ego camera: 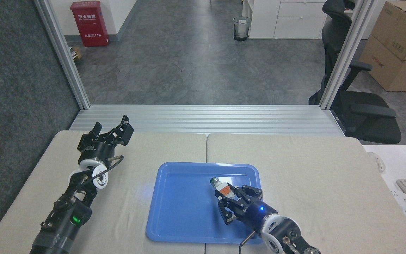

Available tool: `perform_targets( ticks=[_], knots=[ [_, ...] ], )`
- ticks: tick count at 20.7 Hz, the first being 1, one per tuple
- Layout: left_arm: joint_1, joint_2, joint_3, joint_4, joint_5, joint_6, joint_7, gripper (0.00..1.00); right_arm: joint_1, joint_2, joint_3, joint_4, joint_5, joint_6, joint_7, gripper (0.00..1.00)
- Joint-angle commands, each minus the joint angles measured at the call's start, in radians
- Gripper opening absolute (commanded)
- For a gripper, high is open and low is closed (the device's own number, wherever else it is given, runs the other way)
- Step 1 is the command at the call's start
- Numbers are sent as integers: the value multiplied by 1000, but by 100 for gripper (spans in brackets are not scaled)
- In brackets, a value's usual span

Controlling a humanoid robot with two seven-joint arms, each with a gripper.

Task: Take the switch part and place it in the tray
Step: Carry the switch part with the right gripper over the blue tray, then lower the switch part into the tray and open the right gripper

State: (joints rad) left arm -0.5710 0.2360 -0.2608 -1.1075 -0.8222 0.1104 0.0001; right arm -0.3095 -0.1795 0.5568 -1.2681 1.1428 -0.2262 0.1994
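**benchrat:** ok so what's the right end effector doing here? Can't tell from my phone.

**servo_sam:** It's pinching the switch part. Fingers are pressed in on the white and orange body, one on each side, so barely any gap beyond the part itself. The green-tipped head and the silver collar stick out past the fingertips, pointing up and to the left.

**benchrat:** and where's that relative to the tray?

**servo_sam:** Over the tray, inside its rim, in the right half and a bit toward the far edge. Whether the part is touching the tray floor or hanging just above it, I honestly can't tell from this angle. The tray is plain glossy blue with a white light glare right by the switch head.

**benchrat:** arm pose?

**servo_sam:** Right arm comes in from the bottom edge past the tray's near right corner, angled up and left across the rim. The black wrist has a small blue light on, then a white round joint behind it, with a cable looping under.

**benchrat:** and the left one?

**servo_sam:** Left end effector sits well to the left of the tray, near the tabletop's far left corner. Fingers are spread with nothing between them. That arm stretches back toward the bottom left, with a green light on the lower segment.
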Motion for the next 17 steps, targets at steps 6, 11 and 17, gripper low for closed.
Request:
perform_targets(
  ticks=[6, 11, 17],
  knots=[
    [-1, 0, 0, 0, 0, 0, 0, 100, 44, 86, 48, 52, 55, 44, -8, 84],
    [-1, -1, 0, 0, 0, 0, 0, 100, -20, 94, -98, 55, 51, 108, -55, 90],
    [-1, 0, 0, 0, 0, 0, 0, 100, -125, 31, -408, 107, 52, 113, -230, 97]
  ],
)
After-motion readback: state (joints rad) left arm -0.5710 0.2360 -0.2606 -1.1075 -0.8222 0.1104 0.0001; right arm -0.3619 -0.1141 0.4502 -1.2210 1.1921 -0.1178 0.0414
